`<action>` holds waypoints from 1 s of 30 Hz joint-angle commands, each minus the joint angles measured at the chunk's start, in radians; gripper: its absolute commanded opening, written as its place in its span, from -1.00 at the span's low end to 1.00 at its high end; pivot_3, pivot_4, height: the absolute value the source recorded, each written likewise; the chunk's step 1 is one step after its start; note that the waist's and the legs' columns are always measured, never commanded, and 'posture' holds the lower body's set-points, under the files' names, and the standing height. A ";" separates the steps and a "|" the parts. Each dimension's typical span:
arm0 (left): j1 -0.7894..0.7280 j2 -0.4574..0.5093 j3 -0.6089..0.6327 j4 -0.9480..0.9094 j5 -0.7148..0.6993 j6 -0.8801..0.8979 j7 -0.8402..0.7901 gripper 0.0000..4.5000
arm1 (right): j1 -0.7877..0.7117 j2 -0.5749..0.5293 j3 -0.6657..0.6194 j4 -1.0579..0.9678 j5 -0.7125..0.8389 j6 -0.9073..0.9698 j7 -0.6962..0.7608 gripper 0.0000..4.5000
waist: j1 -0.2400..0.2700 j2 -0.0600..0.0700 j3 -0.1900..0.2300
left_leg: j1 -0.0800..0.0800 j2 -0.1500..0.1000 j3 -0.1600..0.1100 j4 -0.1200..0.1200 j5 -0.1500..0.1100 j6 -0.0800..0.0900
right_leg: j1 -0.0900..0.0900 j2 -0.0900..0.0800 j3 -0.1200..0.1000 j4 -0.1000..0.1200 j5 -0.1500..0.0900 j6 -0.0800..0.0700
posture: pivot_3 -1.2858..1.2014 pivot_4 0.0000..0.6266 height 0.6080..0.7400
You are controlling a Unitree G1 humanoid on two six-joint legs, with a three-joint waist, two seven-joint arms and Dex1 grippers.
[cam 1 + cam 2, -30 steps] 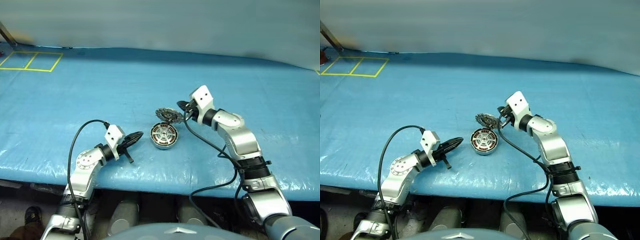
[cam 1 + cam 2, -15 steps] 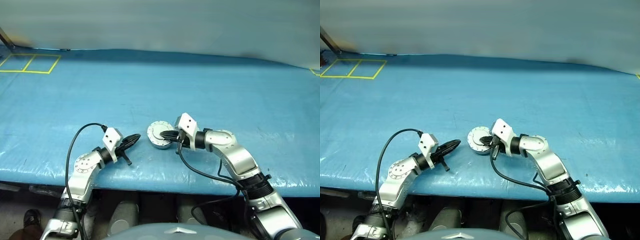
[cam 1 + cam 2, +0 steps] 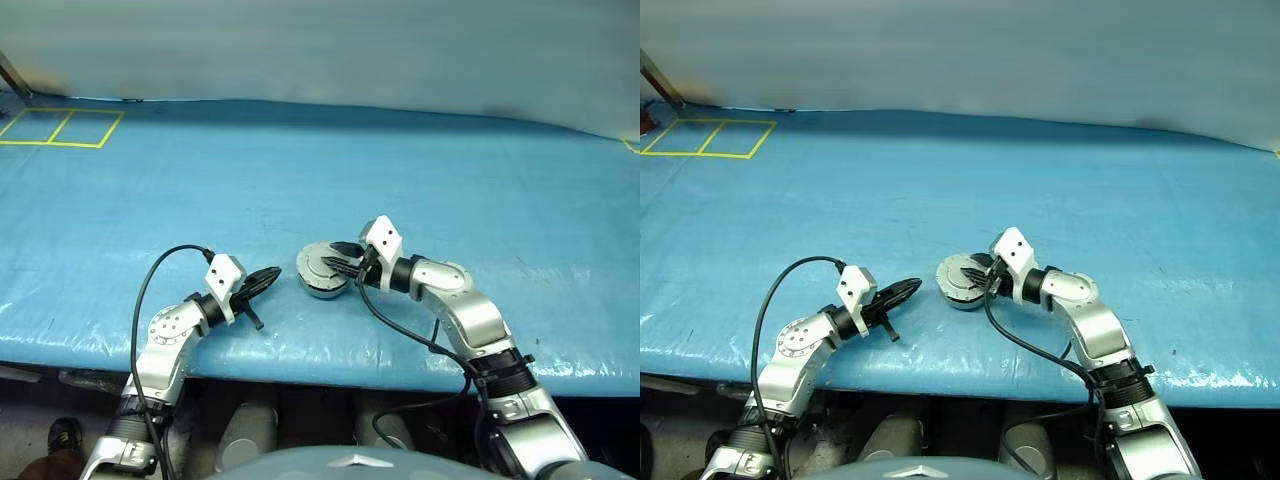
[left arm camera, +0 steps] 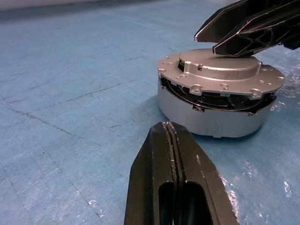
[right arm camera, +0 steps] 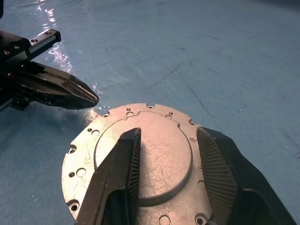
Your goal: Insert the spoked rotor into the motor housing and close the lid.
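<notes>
Now the closing step looks to be at its end: the lid [image 4: 220, 75] lies flat-side up on the motor housing [image 4: 211, 117], which rests on the blue tarp [image 3: 300, 170] near its front edge. From the left wrist view the lid does not look fully seated (a dark gap runs round under its rim, and the plate seems a touch tilted). The spoked rotor is presumably inside, though I cannot see it.

The right gripper [image 5: 166, 173] hovers just over the lid's raised centre with its jaws apart, gripping nothing. The left gripper [image 4: 174, 154] sits just beside the housing, its jaws pressed together and empty.

Next, I judge, the lid needs a square press downward to snap it home, with the housing steadied so it does not slide on the slick tarp.
</notes>
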 commanded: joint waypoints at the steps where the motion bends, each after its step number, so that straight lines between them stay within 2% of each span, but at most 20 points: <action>1: -0.008 -0.002 0.005 -0.029 0.004 -0.021 0.007 -1.00 | 0.005 0.010 0.027 -0.024 -0.021 -0.025 -0.008 0.34 | 0.000 0.000 0.000 | 0.000 0.000 0.000 0.000 0.000 0.000 | 0.000 0.000 0.000 0.000 0.000 0.000 | 0.03 -0.52 1.00; 3: -0.007 -0.002 0.005 -0.029 0.005 -0.021 0.008 -1.00 | 0.014 0.013 0.040 -0.036 -0.017 -0.019 0.001 0.59 | 0.001 0.000 0.000 | 0.000 0.000 0.000 0.001 0.000 0.000 | 0.000 0.000 0.000 0.000 0.000 0.000 | 0.03 -0.52 1.00; 14: -0.004 0.000 0.003 -0.031 0.006 -0.019 0.017 -1.00 | 0.017 0.022 0.064 0.012 -0.059 -0.017 -0.030 0.59 | -0.002 0.000 0.000 | 0.000 0.000 0.000 0.000 0.000 0.000 | 0.001 0.000 0.000 0.000 0.000 0.000 | 0.03 -0.52 1.00; 17: 0.000 0.001 0.003 -0.034 0.004 -0.020 0.019 -1.00 | 0.018 0.015 0.063 0.019 -0.063 -0.018 -0.028 0.35 | -0.002 0.000 0.000 | 0.001 0.000 0.000 0.001 0.000 0.000 | 0.002 0.000 0.000 0.000 -0.001 -0.001 | 0.03 -0.52 1.00; 18: 0.000 0.001 0.003 -0.034 0.004 -0.020 0.019 -1.00 | 0.018 0.013 0.060 0.015 -0.057 -0.018 -0.022 0.34 | -0.001 0.000 0.000 | 0.001 0.000 0.000 0.001 0.000 0.000 | 0.002 0.000 0.000 0.000 -0.002 -0.004 | 0.03 -0.52 1.00; 30: -0.006 0.000 0.000 -0.027 0.006 -0.020 0.019 -1.00 | -0.007 -0.020 0.047 0.039 -0.054 -0.048 0.025 0.34 | 0.000 0.000 0.000 | 0.001 0.000 0.000 0.001 0.000 0.000 | 0.002 0.000 0.000 0.000 0.000 0.000 | 0.03 -0.52 1.00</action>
